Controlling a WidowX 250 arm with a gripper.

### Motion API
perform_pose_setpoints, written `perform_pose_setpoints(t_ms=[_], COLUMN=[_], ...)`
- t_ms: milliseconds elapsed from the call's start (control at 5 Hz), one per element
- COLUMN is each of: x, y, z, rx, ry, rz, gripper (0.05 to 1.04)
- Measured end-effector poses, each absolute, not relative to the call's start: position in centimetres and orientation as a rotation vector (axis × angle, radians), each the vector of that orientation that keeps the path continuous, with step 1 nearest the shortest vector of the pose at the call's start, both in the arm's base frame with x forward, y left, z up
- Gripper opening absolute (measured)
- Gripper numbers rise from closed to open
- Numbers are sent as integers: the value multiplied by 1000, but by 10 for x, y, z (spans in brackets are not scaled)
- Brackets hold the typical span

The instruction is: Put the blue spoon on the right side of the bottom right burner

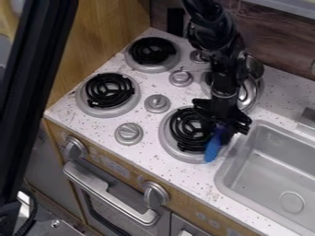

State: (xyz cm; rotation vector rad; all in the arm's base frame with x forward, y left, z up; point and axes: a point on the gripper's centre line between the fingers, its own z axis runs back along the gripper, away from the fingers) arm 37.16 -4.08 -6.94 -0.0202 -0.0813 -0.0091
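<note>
I am hanging the hand [225,120] at the near-sink burner's [165,139] 2 o'clock; whether it is apart or together, I cannot tell. The blue spoon [212,148] is overlapping the 4 o'clock rim. Narrow surface [219,164] is separating burner and sink [267,173]; wood panelling [107,32] is standing at 11 o'clock.

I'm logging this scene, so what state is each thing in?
Blue spoon: at the right edge of the black-coiled front right burner, beneath the hand
Black robot hand: hanging over that burner's right side
Black burner coils: not glowing
Grey oven door: shut
</note>
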Motion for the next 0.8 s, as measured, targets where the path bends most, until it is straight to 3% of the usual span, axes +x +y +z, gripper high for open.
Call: perform_pose_setpoints(t_ms=[200, 400, 600, 800], x=[374, 378, 363, 341], y=[-49, -76, -98, -108], z=[-52, -13, 17, 17], rx=[9, -21, -53, -89], ry=[-90, -212, -266, -231], rz=[-77, -176, -301, -364], gripper=[976, 995, 995, 995])
